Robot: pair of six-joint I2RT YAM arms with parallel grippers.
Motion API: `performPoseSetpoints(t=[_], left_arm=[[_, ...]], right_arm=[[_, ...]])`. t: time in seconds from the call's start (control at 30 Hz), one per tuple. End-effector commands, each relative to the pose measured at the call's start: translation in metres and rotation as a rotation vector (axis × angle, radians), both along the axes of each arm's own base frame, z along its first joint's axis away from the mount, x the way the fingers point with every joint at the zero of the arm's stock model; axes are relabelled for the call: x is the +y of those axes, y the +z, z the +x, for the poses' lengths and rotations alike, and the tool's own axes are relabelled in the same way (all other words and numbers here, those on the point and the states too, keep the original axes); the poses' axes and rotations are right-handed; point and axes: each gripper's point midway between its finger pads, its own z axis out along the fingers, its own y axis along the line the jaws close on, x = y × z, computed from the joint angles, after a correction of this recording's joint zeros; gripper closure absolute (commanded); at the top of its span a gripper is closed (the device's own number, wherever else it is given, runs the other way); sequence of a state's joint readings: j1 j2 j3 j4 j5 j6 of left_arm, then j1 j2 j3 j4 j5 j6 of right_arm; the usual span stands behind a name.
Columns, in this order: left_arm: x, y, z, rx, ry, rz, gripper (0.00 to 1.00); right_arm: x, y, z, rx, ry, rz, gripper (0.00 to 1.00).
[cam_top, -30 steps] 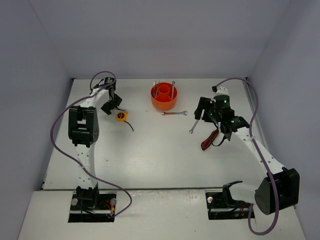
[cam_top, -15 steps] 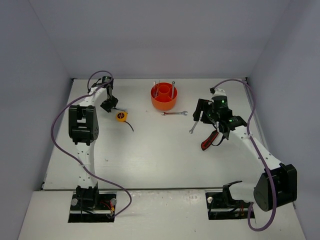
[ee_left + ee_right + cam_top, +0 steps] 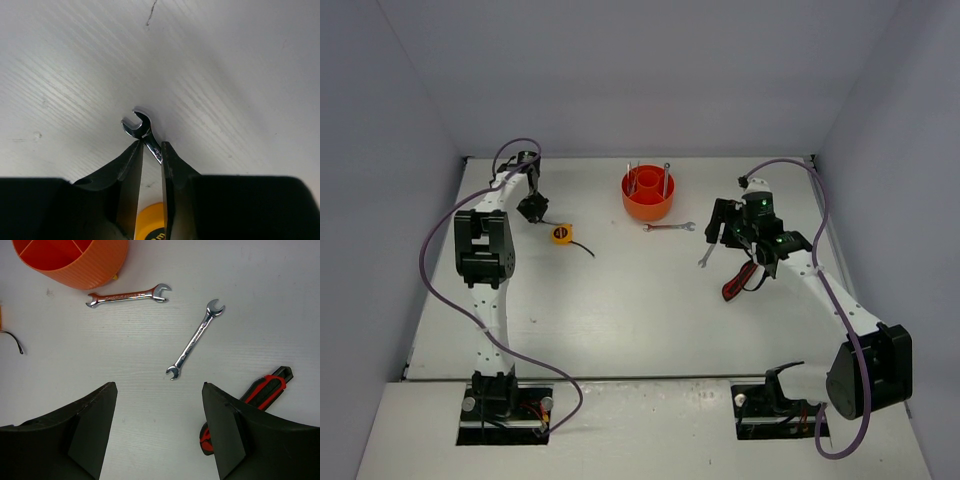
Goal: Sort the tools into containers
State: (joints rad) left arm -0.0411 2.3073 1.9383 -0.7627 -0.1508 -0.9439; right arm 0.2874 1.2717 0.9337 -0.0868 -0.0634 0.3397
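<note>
Near the far left corner of the desk (image 3: 620, 300): left tool (image 3: 150, 144), fingers set narrow on either side of a small wrench (image 3: 136, 123); cannot tell whether clamped. Tape measure (image 3: 561, 234) just beside it. Orange tub (image 3: 648, 210) by the far edge, mid-width. Toward the right edge: right tool (image 3: 159, 386) spread wide, grasping nothing. Ahead of it, flat wrench (image 3: 128, 295) near the tub, slanted wrench (image 3: 195, 339), knife (image 3: 260, 390). Open surface across the middle and the near half.
</note>
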Motion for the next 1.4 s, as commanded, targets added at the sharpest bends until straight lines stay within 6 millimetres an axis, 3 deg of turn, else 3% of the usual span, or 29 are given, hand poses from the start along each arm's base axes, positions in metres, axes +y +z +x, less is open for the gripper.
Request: performPoseSetpoints(t=[0.0,0.27,0.33,0.5,0.6,0.73,0.83,0.97,1.03,1.23,1.37], left_arm=[[0.030,-0.012,-0.059,0.226,-0.136,0.116,0.84],[0.026,-0.021,-0.101,0.324,-0.348,0.115,0.85],[0.018,-0.021,-0.103,0.297,-0.396,0.109,0.84],[-0.014,-0.038,-0.127,0.292,-0.528,0.072,0.85],[-0.037,-0.029,-0.127,0.255,-0.639,0.121,0.84],[-0.073,-0.022,-0.131,0.202,-0.738,0.063,0.84],[-0.089,-0.007,-0.130,0.140,-0.788,0.056,0.84],[-0.090,0.006,-0.132,0.107,-0.781,0.065,0.84],[-0.083,0.023,-0.129,0.068,-0.739,0.089,0.81],[-0.081,0.058,-0.125,-0.025,-0.563,0.063,0.60],[-0.083,0.054,-0.135,-0.022,-0.441,0.011,0.56]], right_arm=[[0.004,0.014,0.009,-0.049,0.011,0.029,0.34],[0.012,0.016,0.013,-0.041,0.030,0.057,0.34],[0.013,0.018,0.014,-0.042,0.032,0.064,0.34],[0.015,0.021,0.013,-0.046,0.035,0.075,0.34],[0.016,0.020,0.013,-0.042,0.040,0.084,0.34],[0.018,0.021,0.012,-0.039,0.046,0.093,0.34],[0.019,0.023,0.013,-0.042,0.049,0.097,0.34],[0.020,0.024,0.013,-0.044,0.053,0.095,0.34],[0.020,0.023,0.013,-0.039,0.056,0.093,0.34],[0.024,0.022,0.016,-0.032,0.069,0.098,0.34],[0.023,0.019,0.017,-0.027,0.067,0.091,0.34]])
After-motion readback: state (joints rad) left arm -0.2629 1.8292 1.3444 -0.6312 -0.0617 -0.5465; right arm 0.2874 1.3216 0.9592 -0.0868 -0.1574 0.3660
